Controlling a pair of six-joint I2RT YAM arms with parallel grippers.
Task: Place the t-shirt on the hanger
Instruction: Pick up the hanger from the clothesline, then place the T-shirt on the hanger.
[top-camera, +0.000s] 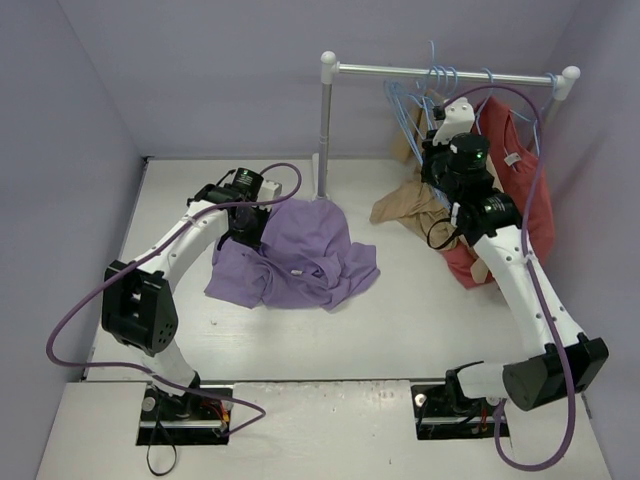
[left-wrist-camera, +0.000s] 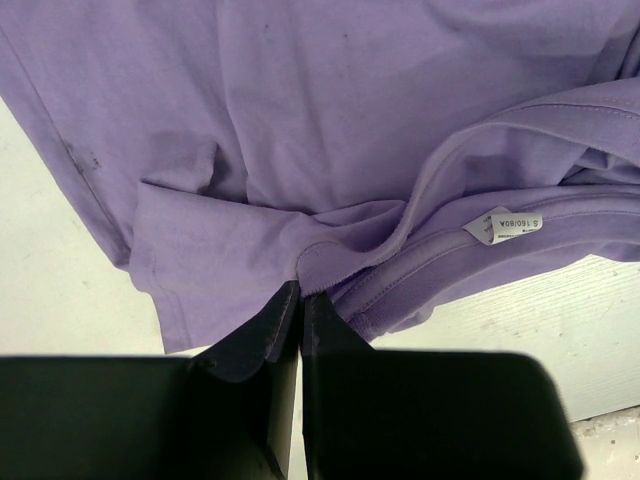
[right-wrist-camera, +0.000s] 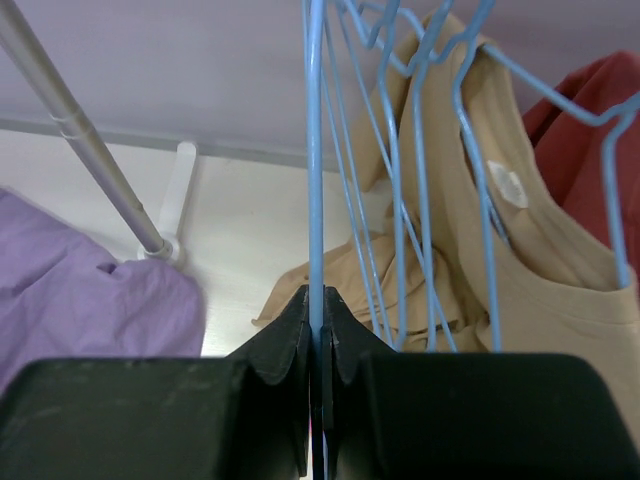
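Note:
The lavender t-shirt (top-camera: 300, 255) lies crumpled on the white table, left of centre. My left gripper (top-camera: 245, 225) sits at its left upper edge. In the left wrist view this gripper (left-wrist-camera: 300, 292) is shut on a fold of the t-shirt (left-wrist-camera: 350, 120) beside the collar, whose size label (left-wrist-camera: 505, 224) faces up. My right gripper (top-camera: 437, 130) is raised among the light-blue hangers on the rail. It is shut (right-wrist-camera: 318, 300) on one vertical wire of a hanger (right-wrist-camera: 316, 150), the leftmost of the bunch (top-camera: 405, 115). A corner of the t-shirt (right-wrist-camera: 80, 290) shows at lower left in the right wrist view.
A metal rail (top-camera: 450, 72) runs across the back right on a post (top-camera: 325, 130) standing just behind the t-shirt. A tan shirt (top-camera: 410, 210) and a red shirt (top-camera: 520, 190) hang from it and trail onto the table. Walls close in left, back and right.

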